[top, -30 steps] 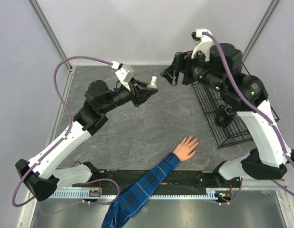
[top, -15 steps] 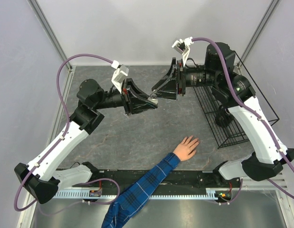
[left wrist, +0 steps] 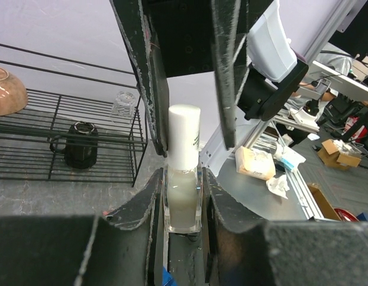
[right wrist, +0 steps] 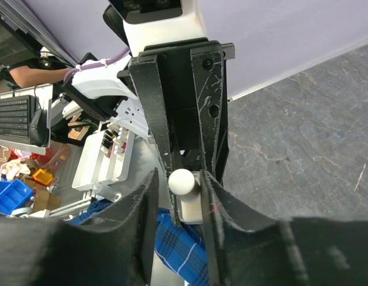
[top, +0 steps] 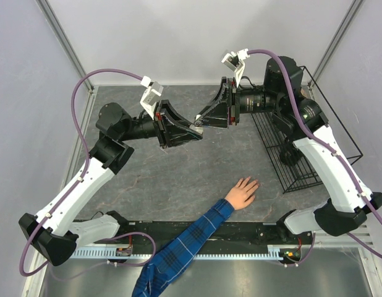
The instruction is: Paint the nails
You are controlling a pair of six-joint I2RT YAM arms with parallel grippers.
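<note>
A: Left gripper (left wrist: 183,193) clamped on the polish bottle (left wrist: 184,208). Right gripper (right wrist: 183,186) spread, straddling the white cap (left wrist: 184,136), with a gap at one finger.

B: Centre, pinch the cap squarely, twist, lift straight. Nails (top: 251,182)?

A: On the hand (top: 240,193), flat, well apart from both grippers, toward the bases. Wire rack (top: 302,162) behind the right gripper, so mind the elbow.

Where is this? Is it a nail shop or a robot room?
Most likely a robot lab, not a nail shop. The left arm and right arm are fixed at a grey table, and the right wrist view shows a keyboard and a blue bin beyond.
</note>
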